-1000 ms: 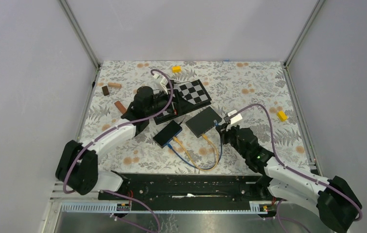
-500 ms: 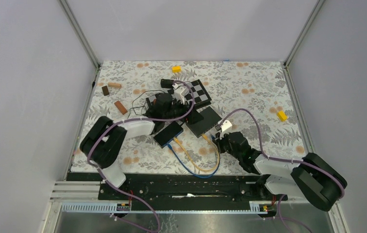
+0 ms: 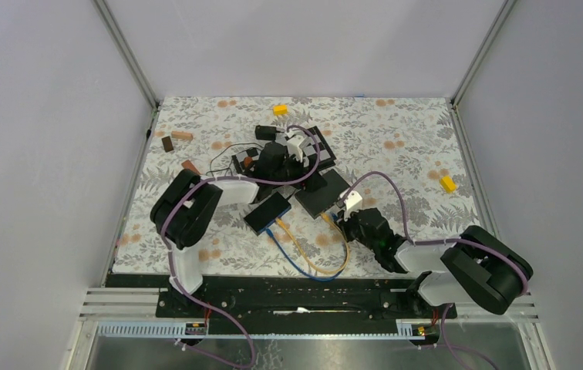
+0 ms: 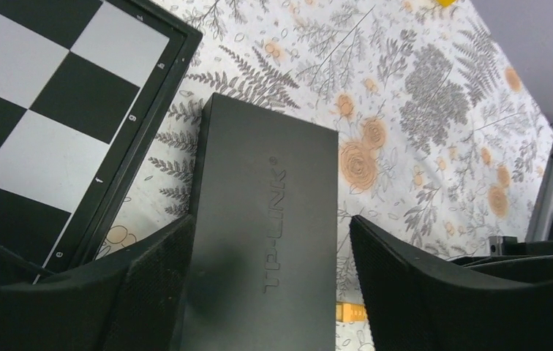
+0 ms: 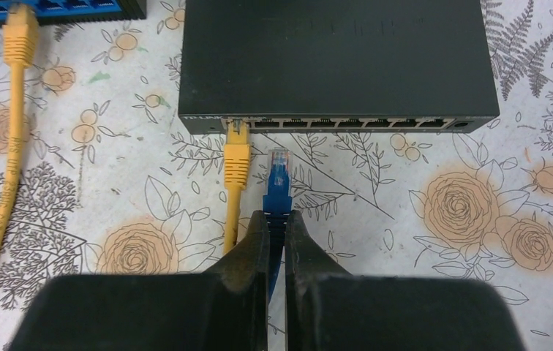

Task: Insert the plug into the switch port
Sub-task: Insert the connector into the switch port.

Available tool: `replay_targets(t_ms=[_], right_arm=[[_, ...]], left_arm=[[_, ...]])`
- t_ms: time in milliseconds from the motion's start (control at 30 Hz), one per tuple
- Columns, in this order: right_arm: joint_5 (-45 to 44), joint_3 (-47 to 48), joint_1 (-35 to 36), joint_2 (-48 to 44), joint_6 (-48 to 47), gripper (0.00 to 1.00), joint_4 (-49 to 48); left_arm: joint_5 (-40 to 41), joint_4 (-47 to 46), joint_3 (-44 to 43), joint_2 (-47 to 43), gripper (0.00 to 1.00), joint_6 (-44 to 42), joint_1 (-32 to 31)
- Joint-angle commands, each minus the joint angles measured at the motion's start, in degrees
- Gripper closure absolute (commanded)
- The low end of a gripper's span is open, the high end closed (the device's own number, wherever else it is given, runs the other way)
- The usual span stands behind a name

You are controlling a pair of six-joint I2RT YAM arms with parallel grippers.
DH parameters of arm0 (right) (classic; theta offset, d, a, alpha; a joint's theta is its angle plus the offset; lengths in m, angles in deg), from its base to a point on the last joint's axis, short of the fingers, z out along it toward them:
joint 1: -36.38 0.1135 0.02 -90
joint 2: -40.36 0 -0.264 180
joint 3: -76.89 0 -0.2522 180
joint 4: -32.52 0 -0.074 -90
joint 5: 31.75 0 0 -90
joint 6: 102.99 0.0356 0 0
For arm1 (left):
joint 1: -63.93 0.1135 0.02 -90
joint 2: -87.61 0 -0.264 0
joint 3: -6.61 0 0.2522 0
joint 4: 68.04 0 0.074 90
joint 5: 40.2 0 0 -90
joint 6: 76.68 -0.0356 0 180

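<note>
The black TP-Link switch (image 3: 323, 193) lies mid-table; it also shows in the left wrist view (image 4: 266, 219) and the right wrist view (image 5: 332, 58). My left gripper (image 4: 270, 241) is open and straddles the switch's far end, one finger on each side. My right gripper (image 5: 277, 223) is shut on the blue plug (image 5: 279, 183), gripping its boot. The plug tip points at the port row (image 5: 332, 123), a short gap before the second port from the left. A yellow plug (image 5: 235, 150) sits in the leftmost port. In the top view my right gripper (image 3: 348, 216) is just in front of the switch.
A second switch with a blue face (image 3: 267, 212) lies left of the first, with a yellow cable (image 5: 10, 110) in it. Yellow and blue cables loop in front (image 3: 311, 258). A chessboard (image 4: 39, 110) lies behind. Small yellow (image 3: 448, 183) and brown (image 3: 182, 136) blocks are scattered around.
My left arm has come down over the black switch. My right arm has come down, keeping the blue plug in front of the ports.
</note>
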Motion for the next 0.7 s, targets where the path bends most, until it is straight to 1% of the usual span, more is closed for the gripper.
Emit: replay_targets(t_ms=[0,67,133,333,433,533,667], right_arm=[[-3.1,3.2,0.3,2.1,-0.1,1.00,-1.2],[-3.6,3.8,0.3,2.6,0.3,1.00,-0.3],[-4.1,4.0,0.3,3.0,0.6,1.00,0.0],[-3.3,4.5,0.2,4.2,0.0,1.00,0.0],[-2.9,5.1,0.3,4.3,-0.1,1.00,0.9],[-3.0,6.0,0.2,4.7,0.4,1.00,2.6],[-3.5,7.5,0.2,5.8,0.9,1.00,4.3]], left_arm=[[-0.3,1.0,-3.5,2.2,0.26,-3.1,0.6],[-0.8,2.7,-4.4,3.3,0.32,-3.7,0.8],[-0.8,3.2,-4.5,3.7,0.33,-3.8,0.9],[-0.7,4.6,-4.9,4.6,0.33,-4.1,0.9],[-0.4,5.0,-5.0,5.1,0.29,-4.1,1.1],[-0.8,5.9,-5.5,5.8,0.28,-4.3,1.2],[-1.3,7.4,-6.0,6.3,0.29,-5.2,1.2]])
